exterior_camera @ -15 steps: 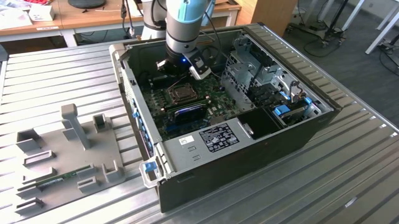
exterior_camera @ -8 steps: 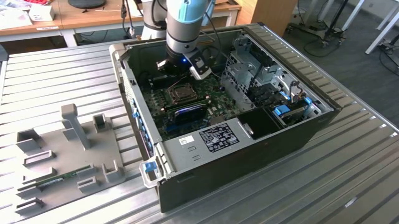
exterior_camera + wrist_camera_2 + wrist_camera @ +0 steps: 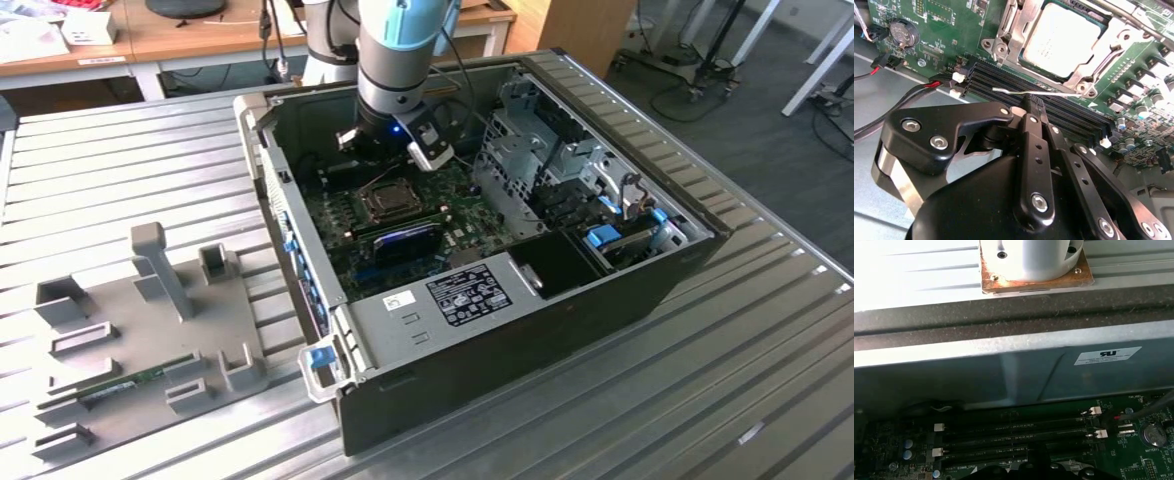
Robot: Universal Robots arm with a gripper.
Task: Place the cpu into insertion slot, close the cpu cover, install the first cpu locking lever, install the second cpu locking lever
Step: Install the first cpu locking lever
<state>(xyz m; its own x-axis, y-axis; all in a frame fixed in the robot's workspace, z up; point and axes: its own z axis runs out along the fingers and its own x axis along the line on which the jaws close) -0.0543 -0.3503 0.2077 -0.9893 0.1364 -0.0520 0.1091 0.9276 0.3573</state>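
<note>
The cpu [image 3: 1061, 37], a grey square chip, lies in the insertion slot [image 3: 388, 201] on the green motherboard inside the open computer case. The silvery cpu cover [image 3: 1089, 70] lies flat around the chip. A thin metal locking lever [image 3: 1009, 91] stretches across the black memory slots beside the socket. My gripper [image 3: 1035, 102] is shut, its black fingertips right at that lever's middle; whether they pinch it I cannot tell. A second lever [image 3: 1134, 20] runs along the socket's far side. In the exterior view the arm's wrist [image 3: 394, 110] hangs over the board just behind the socket.
Memory slots [image 3: 1014, 437] run along the case wall [image 3: 1004, 365]. A coin battery [image 3: 901, 32] and red-black cables [image 3: 884, 65] lie near the gripper. A drive cage [image 3: 547, 150] fills the case's exterior-view right. A grey fixture tray [image 3: 147, 320] holds a memory stick [image 3: 127, 385].
</note>
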